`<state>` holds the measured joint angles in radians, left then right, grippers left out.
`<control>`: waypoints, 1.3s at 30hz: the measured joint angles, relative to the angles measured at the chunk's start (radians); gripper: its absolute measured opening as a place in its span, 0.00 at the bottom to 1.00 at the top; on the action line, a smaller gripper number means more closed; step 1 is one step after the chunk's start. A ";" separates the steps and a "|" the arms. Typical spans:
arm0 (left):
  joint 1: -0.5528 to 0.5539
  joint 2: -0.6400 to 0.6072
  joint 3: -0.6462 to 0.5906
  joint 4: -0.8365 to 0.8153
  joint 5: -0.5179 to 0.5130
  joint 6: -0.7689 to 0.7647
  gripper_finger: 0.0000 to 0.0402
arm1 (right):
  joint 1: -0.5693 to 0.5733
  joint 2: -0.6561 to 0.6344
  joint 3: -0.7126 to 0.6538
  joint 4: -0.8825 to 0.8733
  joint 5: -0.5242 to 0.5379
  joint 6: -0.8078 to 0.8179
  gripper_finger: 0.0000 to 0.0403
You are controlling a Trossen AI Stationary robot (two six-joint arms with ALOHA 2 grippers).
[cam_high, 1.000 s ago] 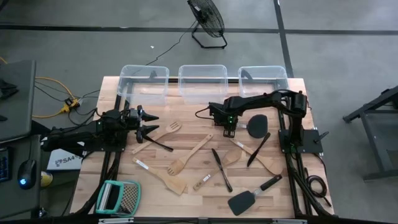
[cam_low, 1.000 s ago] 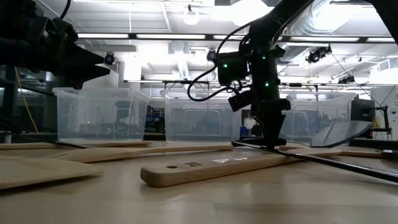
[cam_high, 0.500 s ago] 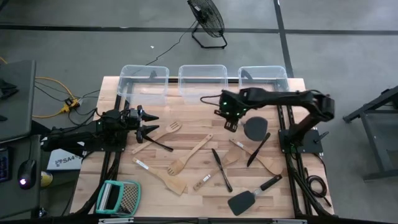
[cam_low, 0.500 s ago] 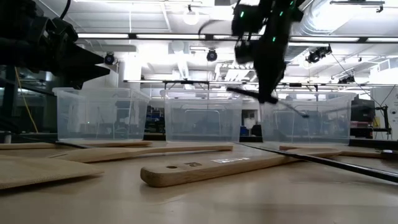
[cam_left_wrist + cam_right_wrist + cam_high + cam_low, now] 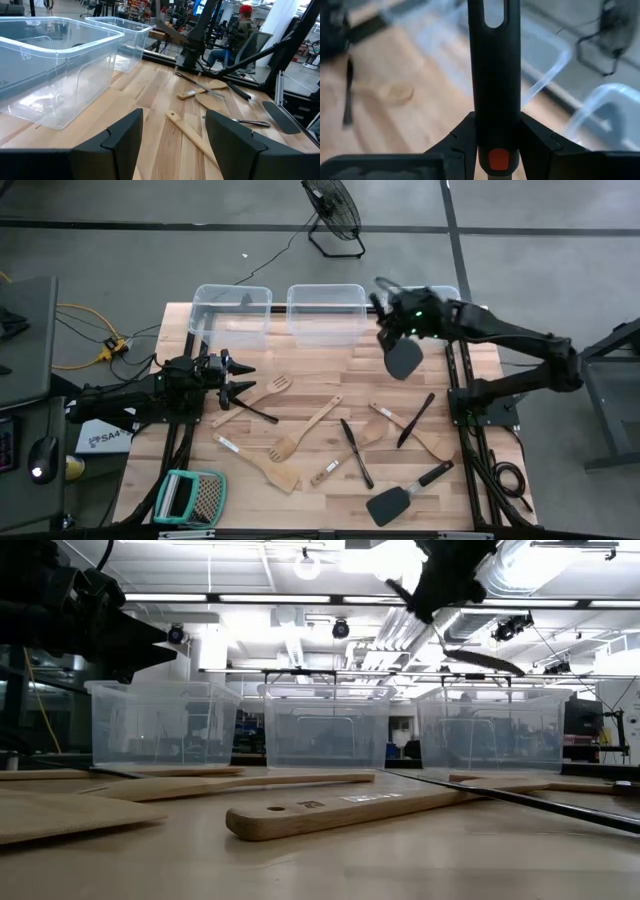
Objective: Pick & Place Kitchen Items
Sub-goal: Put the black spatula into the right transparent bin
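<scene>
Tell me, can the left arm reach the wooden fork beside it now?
Probably yes. The left gripper is open and empty, and the wooden fork lies just past its fingers with a black utensil across its handle. The right gripper is far off, holding a black spatula.

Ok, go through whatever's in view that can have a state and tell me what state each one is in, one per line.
Right gripper: shut on the black spatula, raised near the right bin.
Black spatula: lifted off the table, blade hanging low.
Left gripper: open, waiting at the table's left side.
Left bin: looks empty.
Middle bin: looks empty.
Right bin: partly hidden, contents unclear.
Wooden utensils: lying flat on the table.
</scene>
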<state>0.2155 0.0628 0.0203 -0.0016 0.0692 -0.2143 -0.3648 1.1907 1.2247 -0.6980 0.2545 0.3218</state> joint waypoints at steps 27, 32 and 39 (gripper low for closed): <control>0.000 0.000 0.000 0.000 0.000 0.000 0.53 | -0.322 -0.214 -0.204 0.344 0.426 0.192 0.26; 0.000 0.000 0.000 0.000 0.000 0.000 0.53 | -0.359 -0.197 -0.254 0.342 0.516 0.345 0.26; 0.000 0.000 0.000 0.000 0.000 0.000 0.53 | -0.403 -0.194 -0.346 0.347 0.603 0.571 0.26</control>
<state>0.2155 0.0628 0.0202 -0.0015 0.0692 -0.2142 -0.7679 0.9970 0.8792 -0.3507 0.8570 0.8931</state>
